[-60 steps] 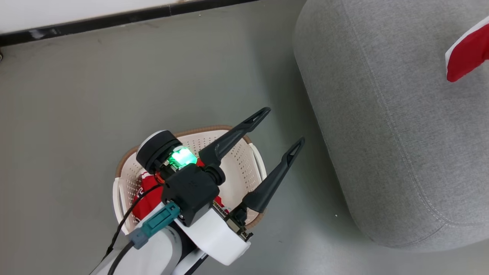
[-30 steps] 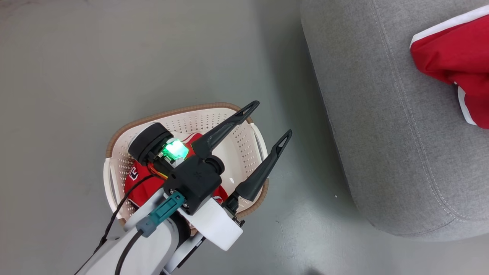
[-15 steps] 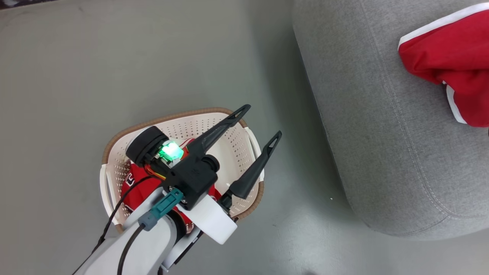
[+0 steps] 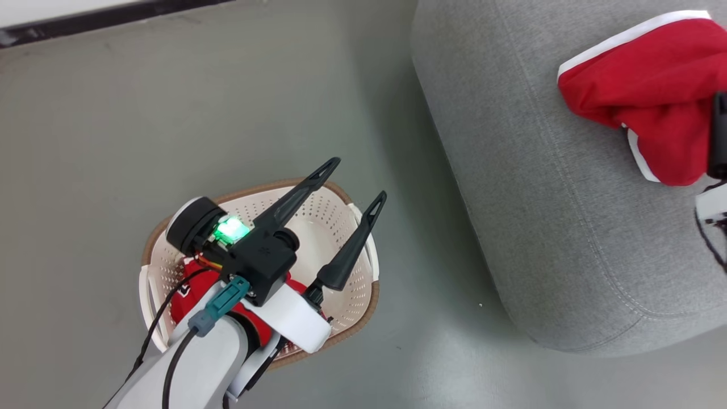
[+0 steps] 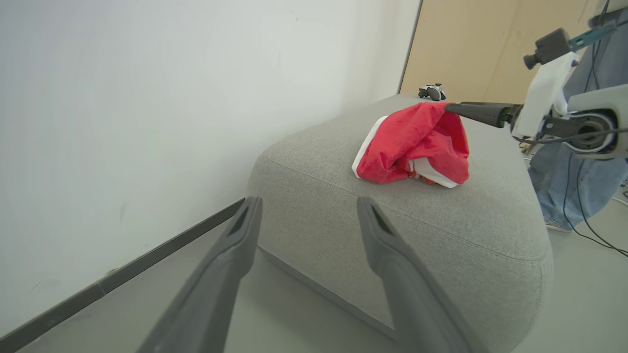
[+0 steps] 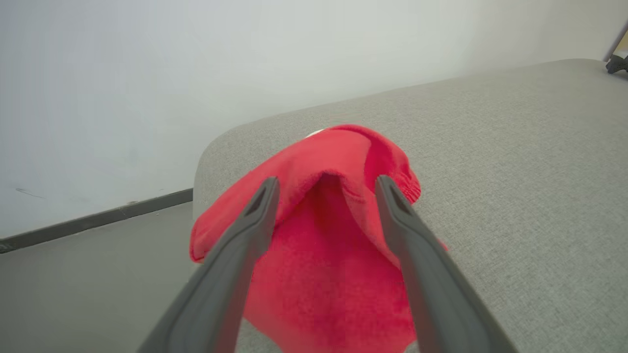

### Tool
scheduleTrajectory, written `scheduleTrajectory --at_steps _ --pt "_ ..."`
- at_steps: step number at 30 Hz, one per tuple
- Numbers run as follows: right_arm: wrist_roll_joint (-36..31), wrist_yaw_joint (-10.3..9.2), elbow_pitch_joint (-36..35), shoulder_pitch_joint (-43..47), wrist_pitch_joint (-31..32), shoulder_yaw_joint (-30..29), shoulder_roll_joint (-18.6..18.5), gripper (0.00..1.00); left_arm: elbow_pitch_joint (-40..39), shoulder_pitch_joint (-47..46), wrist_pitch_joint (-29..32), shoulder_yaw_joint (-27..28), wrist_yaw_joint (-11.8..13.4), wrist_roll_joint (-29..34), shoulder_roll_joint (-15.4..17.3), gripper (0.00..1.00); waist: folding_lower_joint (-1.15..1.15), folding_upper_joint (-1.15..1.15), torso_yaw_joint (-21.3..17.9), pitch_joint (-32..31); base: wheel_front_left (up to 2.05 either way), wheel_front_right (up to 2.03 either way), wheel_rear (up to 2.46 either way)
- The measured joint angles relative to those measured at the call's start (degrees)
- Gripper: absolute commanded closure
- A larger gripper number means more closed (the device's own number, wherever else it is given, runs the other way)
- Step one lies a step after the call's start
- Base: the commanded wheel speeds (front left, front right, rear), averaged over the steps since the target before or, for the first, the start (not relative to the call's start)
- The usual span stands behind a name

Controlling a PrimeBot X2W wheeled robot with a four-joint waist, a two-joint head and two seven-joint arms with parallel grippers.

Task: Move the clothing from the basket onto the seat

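A bright red, white-trimmed fabric garment (image 4: 642,85) is lying bunched on the large light-grey upholstered sofa (image 4: 539,238), the right gripper (image 6: 327,182) spread open astride its top fold; a finger snagging cloth on withdrawal could be dragging it off the rounded edge. A red jersey (image 4: 180,307) is waiting in the cream perforated plastic basket (image 4: 349,307) beneath the open, empty left gripper (image 4: 358,179).

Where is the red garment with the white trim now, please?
The white-trimmed garment lies bunched on the seat, upper right in the head view, with the open right claw at its top.
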Motion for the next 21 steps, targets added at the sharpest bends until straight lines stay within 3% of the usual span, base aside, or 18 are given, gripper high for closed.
scheduleTrajectory --at_steps 21 --pt "-9.28 0.00 -16.85 4.78 -0.15 2.77 5.39 0.00 4.33 6.89 -4.80 4.80 4.56 -3.11 -0.70 0.00 0.00 0.00 0.54 -7.18 0.00 0.00 0.00"
